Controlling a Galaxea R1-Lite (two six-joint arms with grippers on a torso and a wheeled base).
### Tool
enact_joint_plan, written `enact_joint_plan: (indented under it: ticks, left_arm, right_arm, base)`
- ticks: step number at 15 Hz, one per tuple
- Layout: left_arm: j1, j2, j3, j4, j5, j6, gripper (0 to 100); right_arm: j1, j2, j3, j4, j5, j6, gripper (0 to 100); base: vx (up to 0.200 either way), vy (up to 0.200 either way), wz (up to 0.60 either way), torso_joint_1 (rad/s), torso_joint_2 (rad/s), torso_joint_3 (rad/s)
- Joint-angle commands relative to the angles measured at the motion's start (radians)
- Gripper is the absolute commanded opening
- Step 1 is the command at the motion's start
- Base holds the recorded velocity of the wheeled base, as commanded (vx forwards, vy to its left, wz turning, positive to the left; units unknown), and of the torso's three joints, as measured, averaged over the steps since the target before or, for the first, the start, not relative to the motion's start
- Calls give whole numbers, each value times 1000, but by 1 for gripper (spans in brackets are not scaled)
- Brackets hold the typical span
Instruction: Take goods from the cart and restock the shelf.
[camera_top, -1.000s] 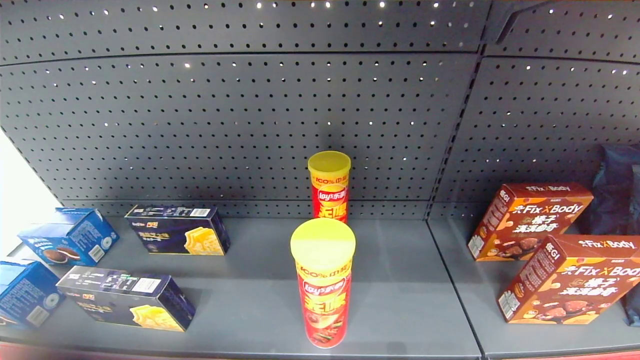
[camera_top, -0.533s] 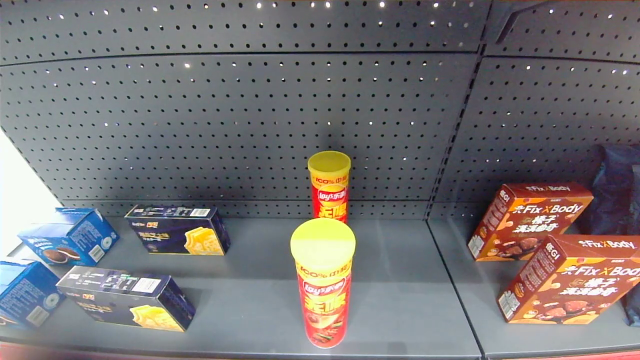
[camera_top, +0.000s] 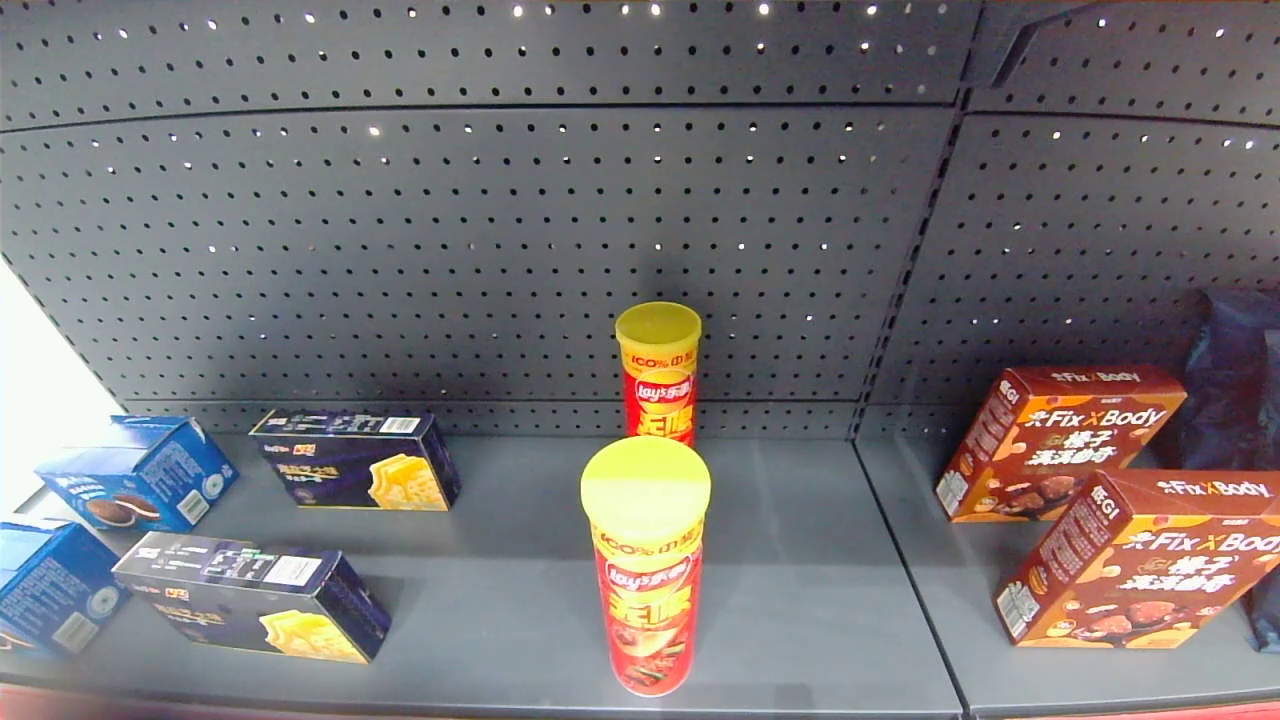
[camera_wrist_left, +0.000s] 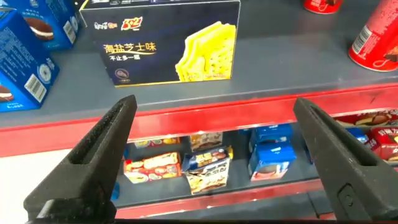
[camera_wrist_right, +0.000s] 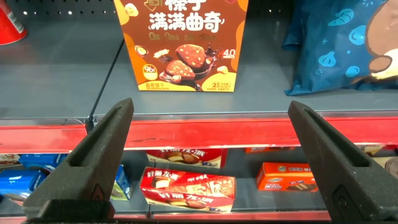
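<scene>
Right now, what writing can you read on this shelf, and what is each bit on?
"Fix X Body", "满满曲奇", "40": brown boxes
"Lay's", "100%": front chip can
"海盐芝士味": dark cracker box
Too small to read: print on blue cookie boxes

A: what's on the grey shelf (camera_top: 800, 600) rn?
B: two red chip tubes with yellow lids, both upright: front tube (camera_top: 648, 570) near the edge, back tube (camera_top: 658, 375) behind it (by the pegboard wall (camera_top: 450, 250)).
</scene>
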Motion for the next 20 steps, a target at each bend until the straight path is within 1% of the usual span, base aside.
enact_joint_plan:
  ticks: [1,8,11,12,13,20]
  left_arm:
    - [2,5,0,-1,1,-7,100]
    - [2,5,0,-1,-2,-3,100]
    - [2,5,0,-1,7,-7,100]
    - [2,5,0,-1,-18,2,100]
    - [0,5,0,0,-42,2,100]
    - [2,5,0,-1,-32,0,100]
  right_arm:
    - [0,1,0,0,0,0,100]
    - [0,1,0,0,0,0,100]
    - [0,1,0,0,0,0,100]
    - [0,1,0,0,0,0,100]
    - [0,1,0,0,0,0,100]
    - [0,1,0,0,0,0,100]
  base:
    - [0,0,0,0,0,0]
    - [0,0,0,0,0,0]
    - [0,0,0,0,0,0]
    - [0,0,0,0,0,0]
    - [0,0,0,0,0,0]
    - [0,0,0,0,0,0]
